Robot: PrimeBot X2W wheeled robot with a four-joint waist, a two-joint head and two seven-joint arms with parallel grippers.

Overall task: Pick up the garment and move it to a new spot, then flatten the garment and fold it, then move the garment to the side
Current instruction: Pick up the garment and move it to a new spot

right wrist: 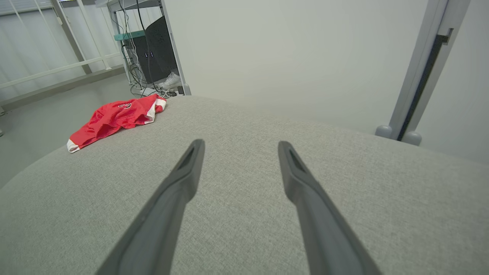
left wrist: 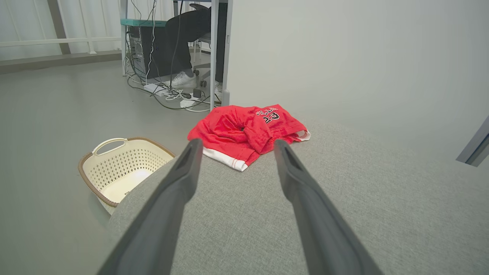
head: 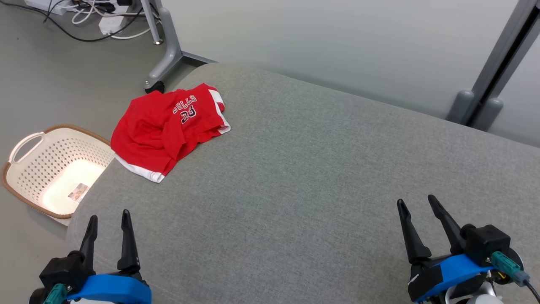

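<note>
A white basket (head: 50,164) sits on the floor to the left of the grey fabric worktop (head: 295,177). The left hand (head: 109,214) is spread wide and empty at the near left edge. The crumpled red shirt (head: 164,131) lies straight ahead of it at the far left corner, well apart. The right hand (head: 415,199) is also wide open and empty at the near right, farther still from the shirt.

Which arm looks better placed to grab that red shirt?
Probably the left. The red garment lies crumpled at the far left of the grey surface, straight ahead of the open left gripper; the open right gripper sits far across.
</note>
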